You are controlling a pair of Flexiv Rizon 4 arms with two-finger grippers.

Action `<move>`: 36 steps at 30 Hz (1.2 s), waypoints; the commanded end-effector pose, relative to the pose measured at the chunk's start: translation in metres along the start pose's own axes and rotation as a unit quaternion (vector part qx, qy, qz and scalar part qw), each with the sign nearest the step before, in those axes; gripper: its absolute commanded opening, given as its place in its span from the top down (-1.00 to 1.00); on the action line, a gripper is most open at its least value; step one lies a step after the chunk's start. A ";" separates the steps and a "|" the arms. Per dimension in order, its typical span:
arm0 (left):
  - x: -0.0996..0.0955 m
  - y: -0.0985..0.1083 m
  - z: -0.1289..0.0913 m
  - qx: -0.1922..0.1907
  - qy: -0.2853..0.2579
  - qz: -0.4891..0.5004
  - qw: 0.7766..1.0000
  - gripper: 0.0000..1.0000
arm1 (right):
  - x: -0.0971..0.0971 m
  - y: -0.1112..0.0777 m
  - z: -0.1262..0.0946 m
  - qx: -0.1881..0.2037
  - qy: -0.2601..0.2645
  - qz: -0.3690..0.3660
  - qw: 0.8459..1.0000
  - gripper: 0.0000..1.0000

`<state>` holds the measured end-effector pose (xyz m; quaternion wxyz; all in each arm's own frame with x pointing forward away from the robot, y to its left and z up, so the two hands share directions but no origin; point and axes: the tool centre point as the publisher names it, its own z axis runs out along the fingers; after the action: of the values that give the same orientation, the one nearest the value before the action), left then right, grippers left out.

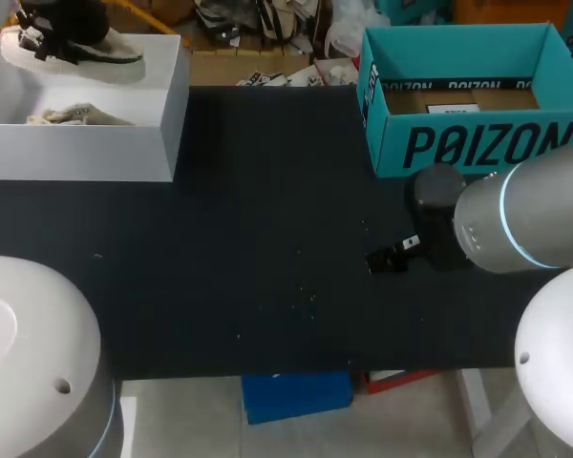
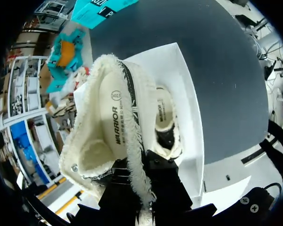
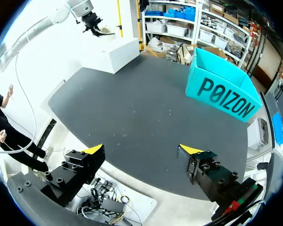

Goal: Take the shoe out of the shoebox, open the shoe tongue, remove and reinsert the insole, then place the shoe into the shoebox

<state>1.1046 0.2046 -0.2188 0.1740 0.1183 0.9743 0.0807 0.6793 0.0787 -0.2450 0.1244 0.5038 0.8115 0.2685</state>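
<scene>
The big dark table (image 1: 267, 239) is the biggest thing I see. My right arm (image 1: 525, 210) hangs over its near right part, in front of the teal box (image 1: 468, 143). That box stands at the far right of the table with its top open. Inside I see only a brown floor and a small white label (image 1: 447, 109).

The white shoebox (image 1: 76, 153) stands at the far left, well apart from the teal box. The dark table top lies between them.

The shoe (image 1: 72, 43) is cream with fuzzy edges and a dark band. It is up over the far side of the white shoebox, not down inside it. My left gripper (image 2: 144, 162) pinches the fuzzy rim of the shoe between its two black fingers. A second shoe (image 1: 76, 116) lies down in the white shoebox, under the held one.

My right gripper (image 3: 141, 149) has its yellow tips spread wide over the near edge of the table, with nothing between them.
</scene>
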 end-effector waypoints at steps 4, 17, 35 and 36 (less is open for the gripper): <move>-0.025 0.012 0.034 -0.051 0.032 -0.191 0.980 1.00 | 0.002 0.000 0.001 0.000 -0.002 0.000 1.000 -1.00; -0.037 -0.001 0.088 -0.060 0.029 -0.144 0.987 1.00 | 0.002 0.000 0.001 0.000 -0.002 0.000 1.000 -1.00; -0.024 -0.008 0.135 -0.087 0.021 -0.096 0.991 1.00 | 0.002 0.000 0.001 0.000 -0.002 0.000 1.000 -1.00; -0.024 -0.008 0.138 -0.087 0.021 -0.094 0.992 1.00 | 0.002 0.000 0.001 0.000 -0.002 0.000 1.000 -1.00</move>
<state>1.1708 0.2065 -0.3333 0.1679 0.0069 0.9741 0.1510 0.6793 0.0787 -0.2449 0.1244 0.5038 0.8115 0.2685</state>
